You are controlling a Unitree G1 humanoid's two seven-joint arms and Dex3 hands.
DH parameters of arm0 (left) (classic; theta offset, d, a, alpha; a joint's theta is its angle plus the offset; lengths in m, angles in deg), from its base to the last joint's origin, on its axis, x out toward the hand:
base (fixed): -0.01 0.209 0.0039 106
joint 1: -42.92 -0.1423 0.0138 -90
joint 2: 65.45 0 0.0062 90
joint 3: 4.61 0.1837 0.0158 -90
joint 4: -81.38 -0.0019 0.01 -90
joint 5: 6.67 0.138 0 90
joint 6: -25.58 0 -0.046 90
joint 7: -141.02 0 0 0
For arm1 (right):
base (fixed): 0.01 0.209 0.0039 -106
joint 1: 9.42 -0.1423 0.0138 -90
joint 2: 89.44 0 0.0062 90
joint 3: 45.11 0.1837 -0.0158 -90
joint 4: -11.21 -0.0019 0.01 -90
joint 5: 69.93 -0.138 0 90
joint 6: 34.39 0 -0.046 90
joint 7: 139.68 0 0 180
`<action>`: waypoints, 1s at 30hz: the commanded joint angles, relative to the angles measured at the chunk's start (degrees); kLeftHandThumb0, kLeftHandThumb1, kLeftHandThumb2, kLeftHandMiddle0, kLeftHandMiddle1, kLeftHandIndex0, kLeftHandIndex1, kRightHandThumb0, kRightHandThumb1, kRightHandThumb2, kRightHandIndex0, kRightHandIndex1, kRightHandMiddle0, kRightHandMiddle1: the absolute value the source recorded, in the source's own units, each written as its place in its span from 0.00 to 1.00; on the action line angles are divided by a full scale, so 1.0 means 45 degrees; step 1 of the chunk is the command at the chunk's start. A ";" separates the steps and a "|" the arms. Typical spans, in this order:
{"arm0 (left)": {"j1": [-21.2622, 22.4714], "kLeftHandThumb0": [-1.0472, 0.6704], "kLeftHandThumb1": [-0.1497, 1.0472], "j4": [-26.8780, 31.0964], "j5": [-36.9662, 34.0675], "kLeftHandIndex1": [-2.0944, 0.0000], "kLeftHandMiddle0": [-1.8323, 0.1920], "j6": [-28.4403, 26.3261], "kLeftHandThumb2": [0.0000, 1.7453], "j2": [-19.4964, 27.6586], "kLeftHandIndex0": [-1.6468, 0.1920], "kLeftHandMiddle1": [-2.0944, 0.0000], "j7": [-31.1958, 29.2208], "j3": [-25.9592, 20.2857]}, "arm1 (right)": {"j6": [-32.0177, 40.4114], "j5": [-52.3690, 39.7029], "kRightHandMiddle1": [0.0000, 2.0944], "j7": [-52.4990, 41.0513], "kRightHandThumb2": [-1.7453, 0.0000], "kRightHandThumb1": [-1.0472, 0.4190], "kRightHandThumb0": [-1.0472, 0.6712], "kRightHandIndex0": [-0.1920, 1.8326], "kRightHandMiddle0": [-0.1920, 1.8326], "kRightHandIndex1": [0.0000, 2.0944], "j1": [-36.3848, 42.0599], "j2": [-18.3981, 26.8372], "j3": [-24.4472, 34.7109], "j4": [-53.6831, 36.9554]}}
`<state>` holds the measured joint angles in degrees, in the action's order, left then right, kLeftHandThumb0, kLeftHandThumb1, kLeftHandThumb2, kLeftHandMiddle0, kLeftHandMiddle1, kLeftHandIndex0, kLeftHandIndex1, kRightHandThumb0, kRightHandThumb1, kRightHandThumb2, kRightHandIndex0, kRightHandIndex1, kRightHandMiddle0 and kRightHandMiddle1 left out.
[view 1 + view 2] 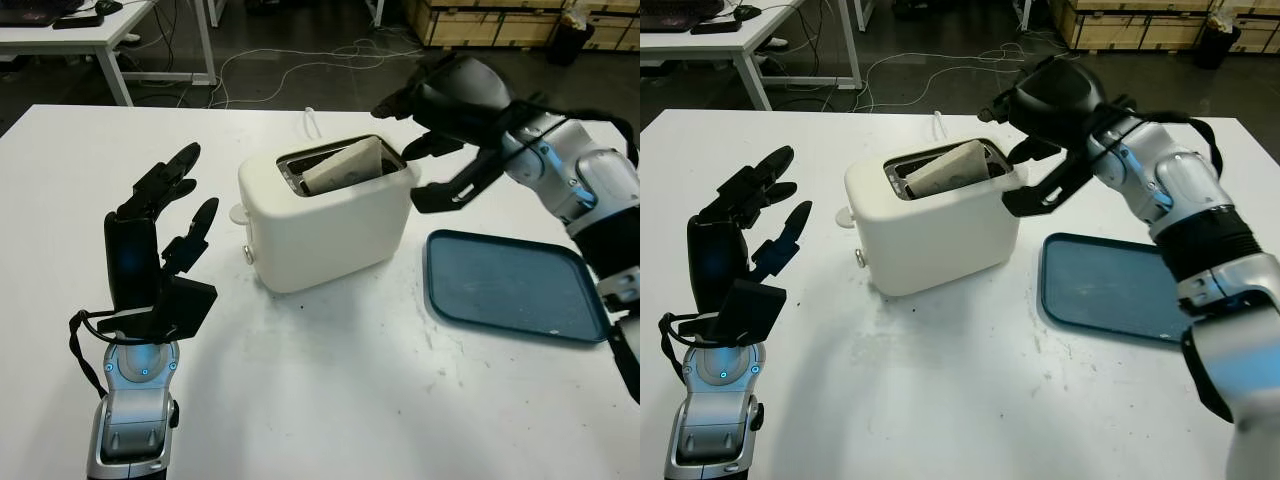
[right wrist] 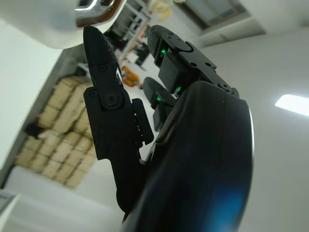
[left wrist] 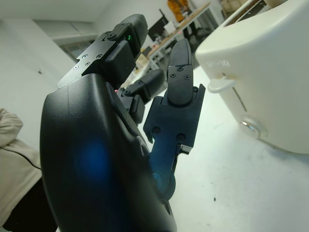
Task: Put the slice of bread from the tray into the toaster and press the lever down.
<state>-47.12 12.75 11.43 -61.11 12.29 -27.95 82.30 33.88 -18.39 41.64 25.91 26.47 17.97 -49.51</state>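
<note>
Raised near the front tabletop (image 1: 330, 400) edge, left of toaster (image 1: 325, 215): left hand (image 1: 160, 235), fingers spread, empty. Blue tray (image 1: 510, 285) bare at right. Right hand (image 1: 445, 130) beside toaster's right end, fingers spread, empty. Bread slice (image 1: 345, 165) tilted in slot.

White table (image 1: 330, 400), faintly scuffed, carries cream toaster (image 1: 325, 225) at centre, bread slice in slot; blue tray (image 1: 510, 285) lies flat just right of it.
</note>
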 commanded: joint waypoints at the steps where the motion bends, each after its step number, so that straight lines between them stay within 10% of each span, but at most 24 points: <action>1: -0.0058 0.37 0.89 -0.0025 -0.0038 0.99 0.69 0.0168 0.12 -0.0043 0.52 0.62 0.0046 0.0003 | -0.0631 0.0165 0.00 0.0758 0.99 0.09 0.33 0.30 0.43 0.19 0.0482 0.0380 0.0251 -0.0605; 11: 0.0022 0.38 0.89 -0.0116 -0.0009 0.99 0.69 0.0273 0.12 0.0001 0.52 0.62 0.0044 -0.0013 | -0.3197 0.0106 0.01 0.3508 0.88 0.09 0.52 0.29 0.35 0.18 0.3168 0.1436 0.1670 -0.3557; 17: 0.0036 0.38 0.89 0.0020 0.0039 1.00 0.70 0.0053 0.12 -0.0054 0.53 0.62 -0.0033 0.0091 | -0.4365 -0.2228 0.04 0.3068 0.98 0.13 0.45 0.40 0.46 0.22 0.3262 0.0506 0.2511 -0.2664; 30: 0.0056 0.36 0.89 -0.0088 -0.0070 1.00 0.70 0.0237 0.12 0.0017 0.52 0.61 -0.0042 0.0059 | -0.1319 -0.6370 0.03 -0.2063 1.00 0.19 0.30 0.44 0.49 0.23 0.0699 -0.2140 0.3435 -0.0375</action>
<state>-47.03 12.54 10.88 -60.72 12.17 -28.04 82.42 26.59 -45.40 33.50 30.68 17.98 32.84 -52.38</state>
